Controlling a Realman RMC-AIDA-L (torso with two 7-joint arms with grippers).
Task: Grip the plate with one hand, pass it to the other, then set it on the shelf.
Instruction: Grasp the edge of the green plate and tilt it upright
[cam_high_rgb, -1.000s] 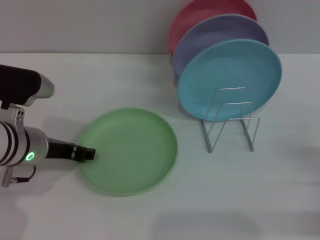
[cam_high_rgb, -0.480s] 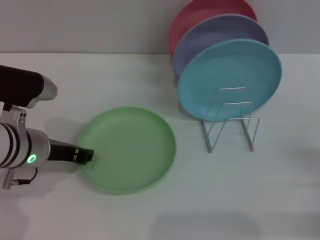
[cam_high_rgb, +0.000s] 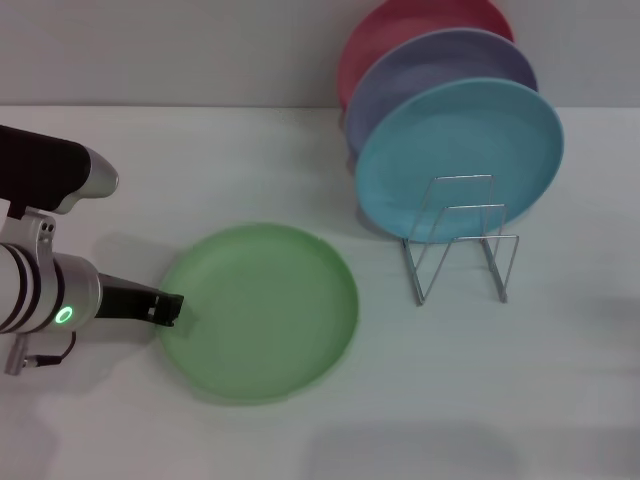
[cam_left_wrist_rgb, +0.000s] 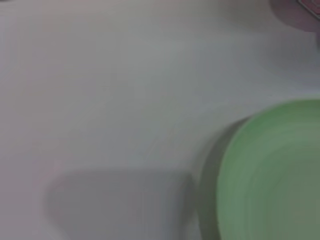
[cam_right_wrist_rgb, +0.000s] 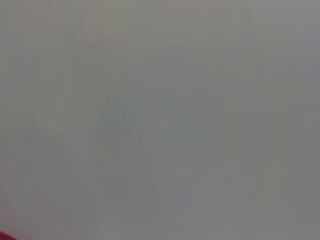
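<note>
The light green plate (cam_high_rgb: 265, 310) lies on the white table left of the middle. My left gripper (cam_high_rgb: 168, 308), black on a silver arm with a green ring, is at the plate's left rim and still closing on it. The plate's near edge is blurred. The plate also shows in the left wrist view (cam_left_wrist_rgb: 275, 175), with its shadow beside it. The silver wire rack (cam_high_rgb: 460, 245) stands to the plate's right, with empty front slots. My right gripper is out of view; its wrist view shows only a blank grey surface.
A turquoise plate (cam_high_rgb: 460, 150) stands upright at the back of the rack, with a lavender plate (cam_high_rgb: 430, 65) and a pink plate (cam_high_rgb: 400, 25) behind it. The white table (cam_high_rgb: 200, 160) meets a grey wall at the back.
The green plate has shifted slightly right and towards me and looks a little larger, its near edge blurred. My left gripper stays at its left rim, drawn back slightly left.
</note>
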